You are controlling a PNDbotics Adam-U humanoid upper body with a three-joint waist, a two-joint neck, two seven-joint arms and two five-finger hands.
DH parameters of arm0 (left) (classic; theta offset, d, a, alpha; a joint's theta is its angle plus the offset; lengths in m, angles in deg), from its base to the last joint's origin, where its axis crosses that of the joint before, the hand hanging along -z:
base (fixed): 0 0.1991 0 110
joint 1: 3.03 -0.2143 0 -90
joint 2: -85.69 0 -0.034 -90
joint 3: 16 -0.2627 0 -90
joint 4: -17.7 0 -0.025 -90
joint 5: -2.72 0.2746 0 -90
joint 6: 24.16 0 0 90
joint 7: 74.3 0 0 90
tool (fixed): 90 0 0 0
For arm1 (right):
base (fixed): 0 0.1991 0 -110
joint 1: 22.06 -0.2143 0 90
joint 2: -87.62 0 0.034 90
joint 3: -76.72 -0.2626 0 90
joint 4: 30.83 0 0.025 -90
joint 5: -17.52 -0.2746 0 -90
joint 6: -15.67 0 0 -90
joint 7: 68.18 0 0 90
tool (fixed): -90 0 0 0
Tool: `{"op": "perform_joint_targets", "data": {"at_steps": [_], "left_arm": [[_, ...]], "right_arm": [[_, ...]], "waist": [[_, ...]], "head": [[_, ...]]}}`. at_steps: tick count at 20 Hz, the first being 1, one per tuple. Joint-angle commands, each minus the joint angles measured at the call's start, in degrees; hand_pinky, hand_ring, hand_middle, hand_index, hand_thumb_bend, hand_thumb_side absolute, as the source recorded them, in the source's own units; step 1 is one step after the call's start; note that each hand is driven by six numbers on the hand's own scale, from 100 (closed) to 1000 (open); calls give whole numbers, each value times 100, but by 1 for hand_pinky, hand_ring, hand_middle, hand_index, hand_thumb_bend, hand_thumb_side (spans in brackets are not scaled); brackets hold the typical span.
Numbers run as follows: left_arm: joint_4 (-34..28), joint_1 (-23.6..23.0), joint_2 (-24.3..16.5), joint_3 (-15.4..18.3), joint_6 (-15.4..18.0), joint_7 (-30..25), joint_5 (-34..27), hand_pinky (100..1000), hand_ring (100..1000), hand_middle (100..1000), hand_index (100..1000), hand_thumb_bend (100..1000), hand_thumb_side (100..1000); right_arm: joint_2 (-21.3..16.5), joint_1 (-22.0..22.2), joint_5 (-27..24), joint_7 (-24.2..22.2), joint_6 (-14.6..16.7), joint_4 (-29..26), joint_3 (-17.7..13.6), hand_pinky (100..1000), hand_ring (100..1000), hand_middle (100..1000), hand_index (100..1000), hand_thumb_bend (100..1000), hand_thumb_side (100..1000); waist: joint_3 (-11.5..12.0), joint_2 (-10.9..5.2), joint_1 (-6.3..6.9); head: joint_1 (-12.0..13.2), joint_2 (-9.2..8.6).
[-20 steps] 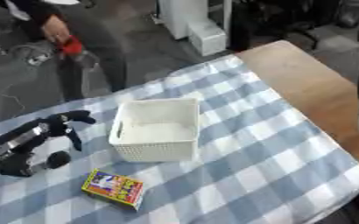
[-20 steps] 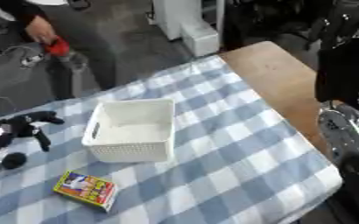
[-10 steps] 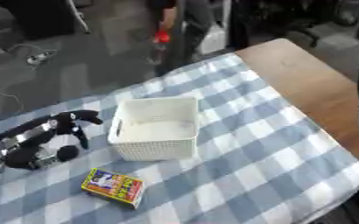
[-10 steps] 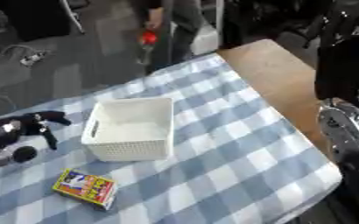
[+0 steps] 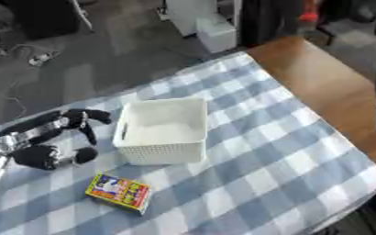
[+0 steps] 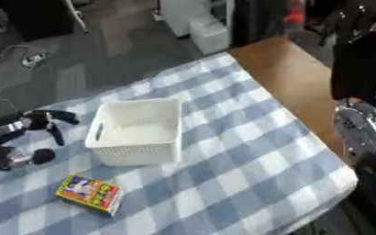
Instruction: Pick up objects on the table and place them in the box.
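A: In the left eye view our white basket (image 5: 163, 131) looks empty; the colourful carton (image 5: 119, 193) lies on the checked bench (image 5: 287, 170) at its 7 o'clock, so nothing is placed yet.

B: Right eye view: our left hand (image 6: 19, 142) hovers at the basket's 9 o'clock, fingers curled, holding nothing. Right hand at the right edge.

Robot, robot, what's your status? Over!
Left hand beside white box, holding nothing. Right hand at the right edge of view. Colourful packet on cloth, not boxed. Nothing blocking.
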Motion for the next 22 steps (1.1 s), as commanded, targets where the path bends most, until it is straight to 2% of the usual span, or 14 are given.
{"op": "perform_joint_targets", "data": {"at_steps": [1, 2, 7, 15, 19, 22], "left_arm": [[20, 165, -77, -46, 936, -1031, 62, 734, 637, 838, 984, 467, 760], [43, 174, -74, -65, 927, -1078, 76, 737, 640, 839, 986, 477, 748], [140, 204, -29, -175, 922, -1210, 204, 753, 658, 845, 994, 665, 666], [199, 199, 4, -178, 1017, -1214, 292, 770, 675, 872, 1000, 802, 631], [238, 247, -3, -222, 1052, -1214, 371, 788, 694, 896, 1000, 831, 638], [288, 285, 6, -287, 1041, -1214, 408, 787, 712, 904, 1000, 775, 679]], "right_arm": [[-164, -55, -6, -6, -8, -74, -38, 428, 355, 402, 597, 100, 1000], [-165, -60, -5, -7, -14, -74, -37, 428, 355, 403, 597, 100, 1000], [-176, -87, -20, -23, -20, -74, -21, 428, 355, 403, 597, 100, 1000], [-202, -145, -103, 12, -80, -74, -46, 427, 357, 403, 597, 100, 1000], [-210, -161, -139, 5, -68, -74, -54, 427, 357, 403, 597, 100, 1000], [-210, -166, -143, 2, -76, -74, -59, 427, 357, 403, 597, 100, 1000]], "waist": [[-4, -62, -26], [-8, -60, -24], [-27, -56, -17], [-62, -69, -1], [-82, -66, 7], [-91, -60, 15]], "head": [[94, 19], [101, 20], [119, 29], [102, 24], [116, 25], [149, 22]]}}
